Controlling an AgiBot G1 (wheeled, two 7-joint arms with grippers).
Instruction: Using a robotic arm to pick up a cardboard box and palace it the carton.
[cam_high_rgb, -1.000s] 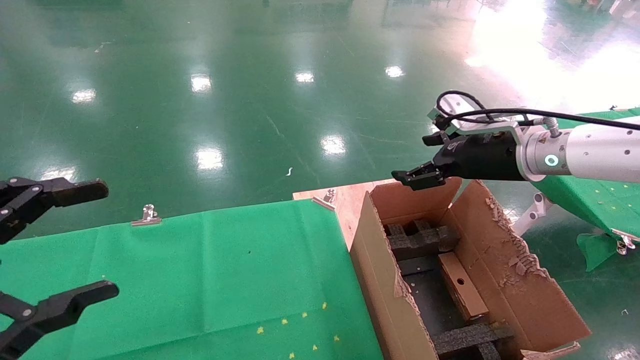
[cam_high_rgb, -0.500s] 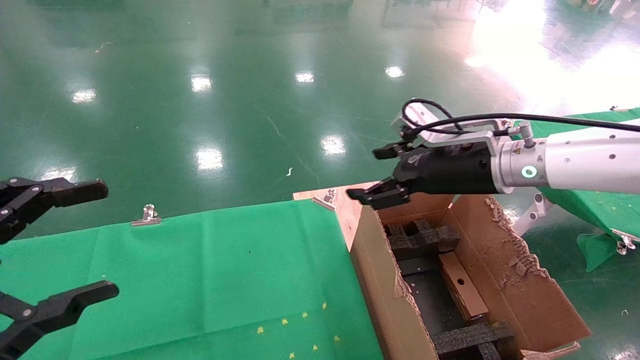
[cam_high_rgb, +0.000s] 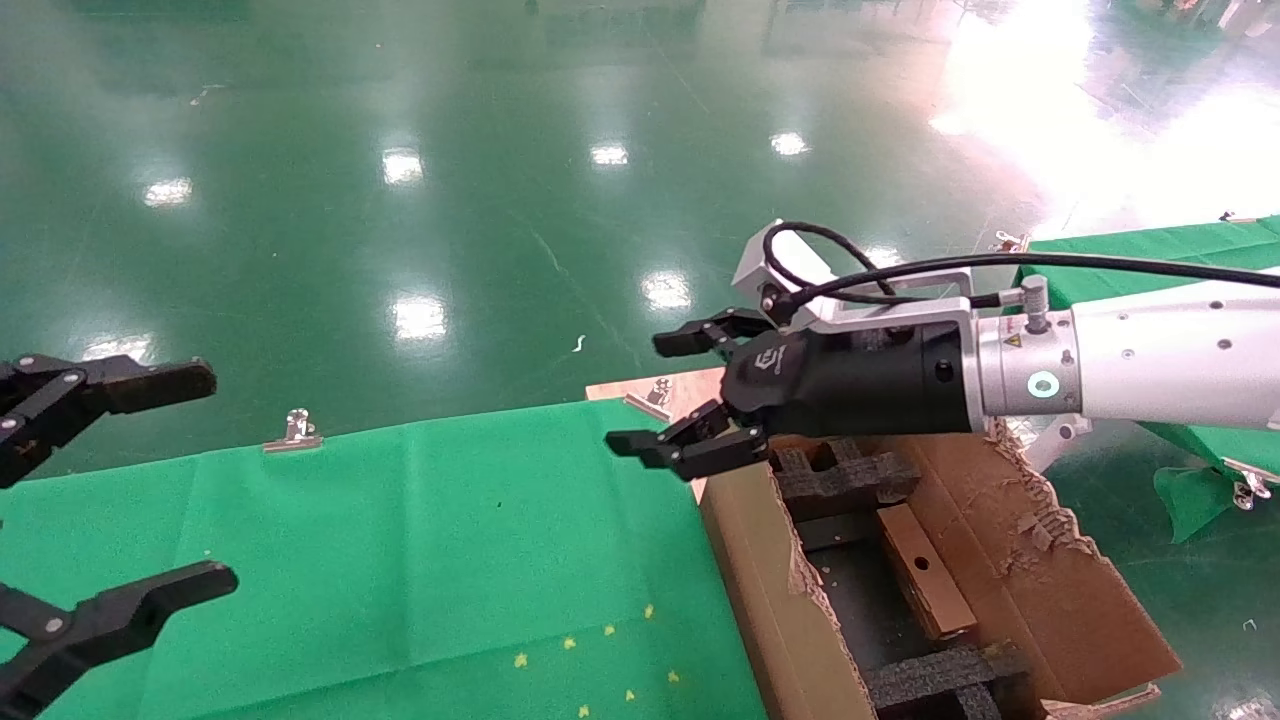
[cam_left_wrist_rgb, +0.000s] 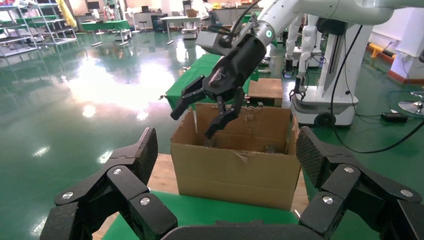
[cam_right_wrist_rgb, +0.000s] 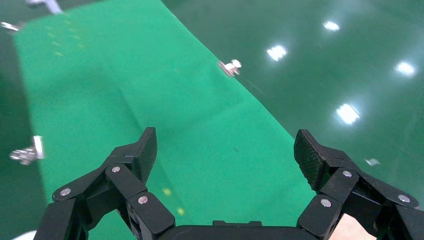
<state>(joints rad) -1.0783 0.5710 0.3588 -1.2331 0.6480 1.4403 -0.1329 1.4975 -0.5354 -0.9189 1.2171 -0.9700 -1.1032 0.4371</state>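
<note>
The small cardboard box (cam_high_rgb: 925, 585) lies inside the large carton (cam_high_rgb: 765, 590), between black foam inserts (cam_high_rgb: 845, 478); its round hole faces up. The white robotic arm (cam_high_rgb: 1150, 370) reaches in from the right. Its right gripper (cam_high_rgb: 648, 393) is open and empty, hanging over the green table's far right corner, just left of the carton. In the left wrist view the right gripper (cam_left_wrist_rgb: 192, 125) hovers by the carton (cam_left_wrist_rgb: 235, 172), at its rim. My left gripper (cam_high_rgb: 200, 478) stays open and empty at the left edge. The right wrist view shows the right gripper (cam_right_wrist_rgb: 225, 150) above bare green cloth.
A green cloth (cam_high_rgb: 400, 560) covers the table, pinned by metal clips (cam_high_rgb: 293, 432). A bare wooden corner (cam_high_rgb: 690, 400) shows beside the carton. A second green-covered table (cam_high_rgb: 1200, 400) stands at the right. Glossy green floor lies beyond, and a white machine base (cam_left_wrist_rgb: 330, 95) behind the carton.
The right arm has swung left, from above the carton's far flap to over the table corner, staying open and empty. The left gripper and the cardboard box have not moved.
</note>
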